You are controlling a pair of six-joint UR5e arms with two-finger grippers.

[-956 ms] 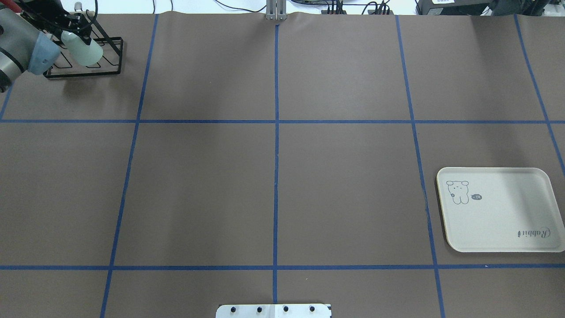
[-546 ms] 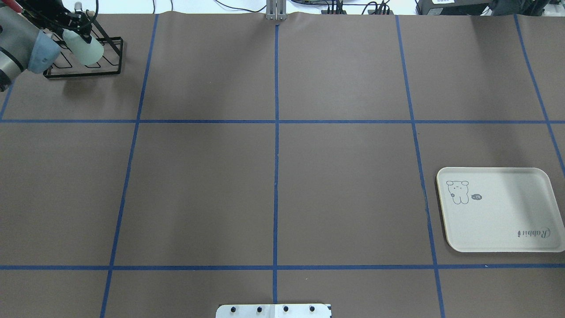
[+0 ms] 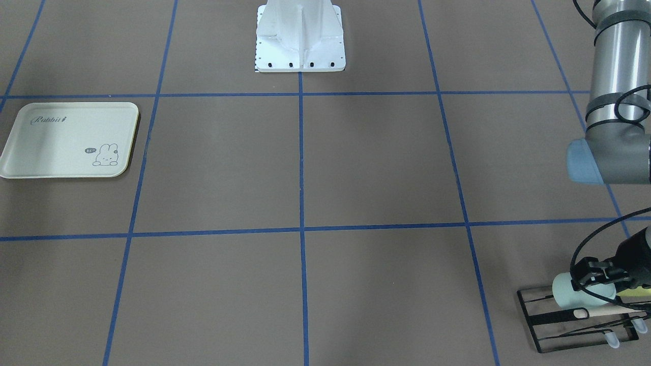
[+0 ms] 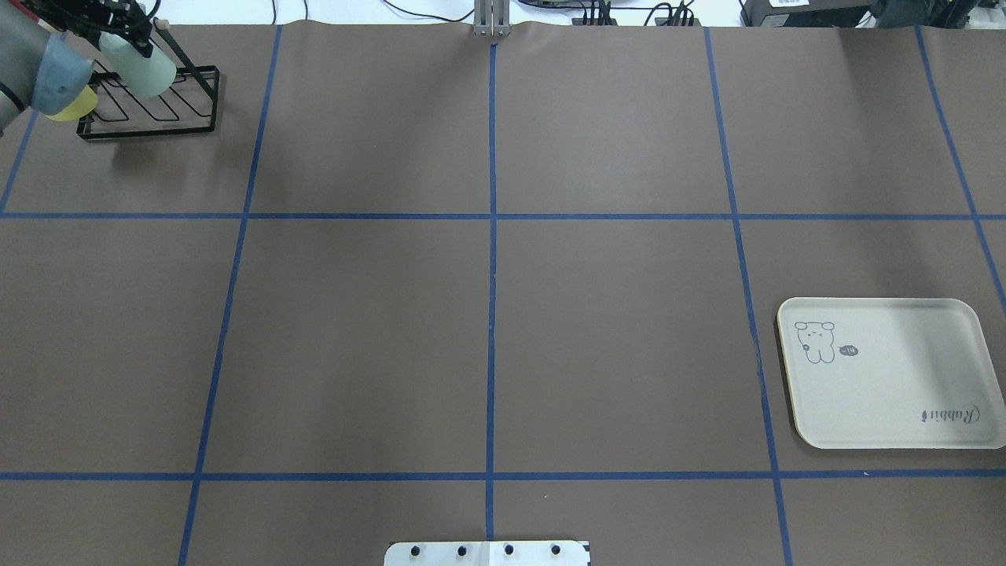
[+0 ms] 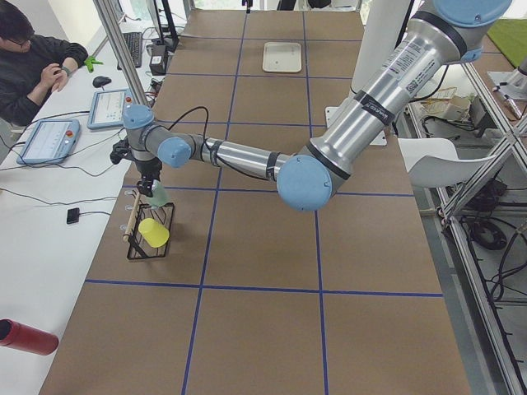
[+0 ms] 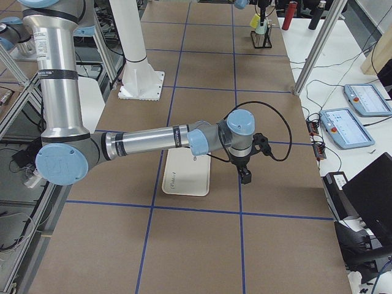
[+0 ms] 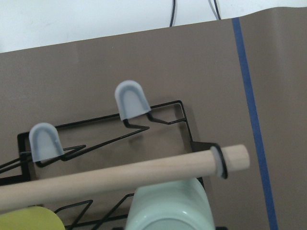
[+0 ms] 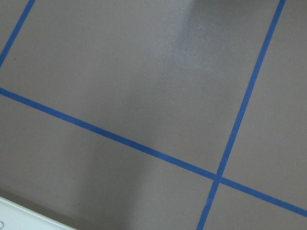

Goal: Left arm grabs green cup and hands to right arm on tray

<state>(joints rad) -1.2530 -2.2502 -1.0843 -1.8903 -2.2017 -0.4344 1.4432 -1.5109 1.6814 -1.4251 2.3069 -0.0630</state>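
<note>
My left gripper [image 4: 124,35] [image 3: 592,278] is shut on the pale green cup [image 4: 145,69] [image 3: 569,297] and holds it tilted over a black wire rack [image 4: 189,118] [image 3: 564,325] at the table's far left corner. In the left wrist view the green cup [image 7: 168,206] sits just below the rack's wooden dowel [image 7: 120,175]. The cream tray [image 4: 904,393] [image 3: 56,147] lies flat at the right, with nothing on it. My right gripper [image 6: 245,175] shows only in the exterior right view, hovering beside the tray [image 6: 184,177]; it is open.
A yellow cup [image 4: 72,106] [image 3: 633,294] [image 5: 153,233] lies on the rack next to the green cup. The rack has rubber-tipped prongs [image 7: 130,99]. The robot's white base [image 3: 300,35] stands at the near middle edge. Blue tape lines grid the brown table.
My left gripper has moved up and toward the table's far edge with the green cup, lifting it from the rack. The yellow cup now shows beneath the arm.
</note>
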